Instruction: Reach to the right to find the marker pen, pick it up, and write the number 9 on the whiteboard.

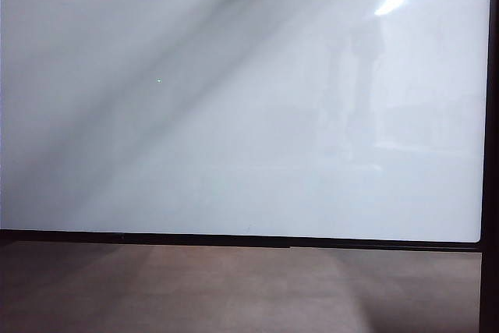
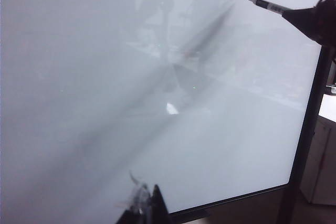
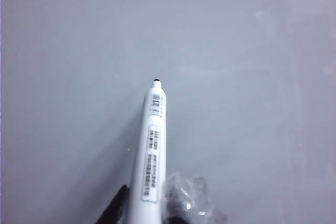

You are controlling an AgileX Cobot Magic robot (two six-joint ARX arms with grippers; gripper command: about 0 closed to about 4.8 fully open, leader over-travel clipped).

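left end effector: seen only as dark finger ends at the edge of the left wrist view, close before the board; nothing is seen between them, and whether they stand apart or together cannot be told.
right end effector: clamped on the marker pen; in the right wrist view the pale barrel runs out from between dark fingers, beside a crumpled bit of clear plastic. from the left wrist view the same end effector is seen near the board's right frame, the pen sticking out level toward the board.
marker pen: held, tip uncapped and pointed at the whiteboard; whether the tip touches the panel cannot be told.
whiteboard: upright, glossy, black-framed; only reflections and shadow bands are seen on it.
brown-grey surface: seen below the board's lower frame in the exterior view.
number 9: no stroke is seen in any view.
done: the pen is judged found and picked up, and brought to the board.
left: the whole figure is judged yet to be written.
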